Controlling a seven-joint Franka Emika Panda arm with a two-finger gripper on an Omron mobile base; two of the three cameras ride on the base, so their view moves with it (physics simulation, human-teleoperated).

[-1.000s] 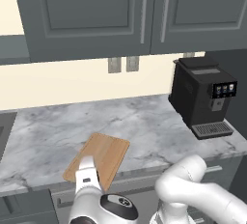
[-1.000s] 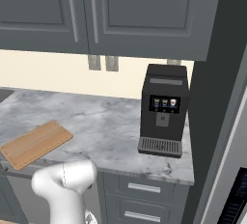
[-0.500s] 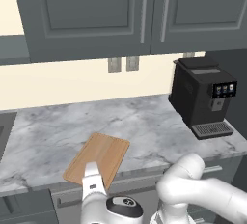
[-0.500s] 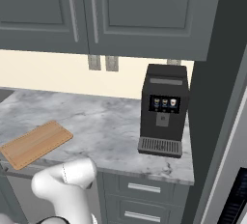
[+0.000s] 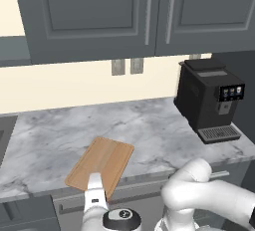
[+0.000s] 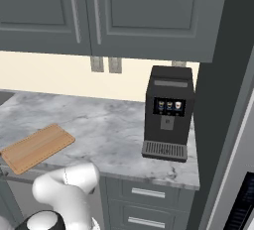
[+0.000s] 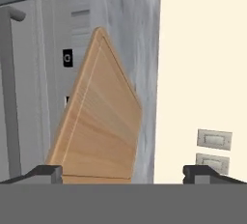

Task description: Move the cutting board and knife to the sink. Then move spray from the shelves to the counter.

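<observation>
The light-brown wooden cutting board (image 5: 100, 166) lies flat on the marble counter (image 5: 154, 125), angled, with one corner at the front edge. It also lies at the counter's left front (image 6: 37, 147). My gripper (image 5: 94, 191) hangs at the board's near end, above its level, open, nothing held. In the hand view the board (image 7: 99, 126) stretches away between the two wide-apart fingertips of the gripper (image 7: 124, 174). A dark corner of the sink (image 5: 4, 135) shows at the counter's left end. The knife and the spray are out of view.
A black coffee machine (image 5: 211, 100) stands at the counter's right end, against a tall dark panel (image 6: 223, 100). Dark cabinet doors (image 5: 124, 16) hang overhead; two wall outlets (image 5: 126, 66) sit under them. Drawers (image 6: 144, 194) lie below the counter.
The hand has sunk a little lower at the board's near end, and the arm's elbow has dropped with it. The jaws stay open. The board has not moved.
</observation>
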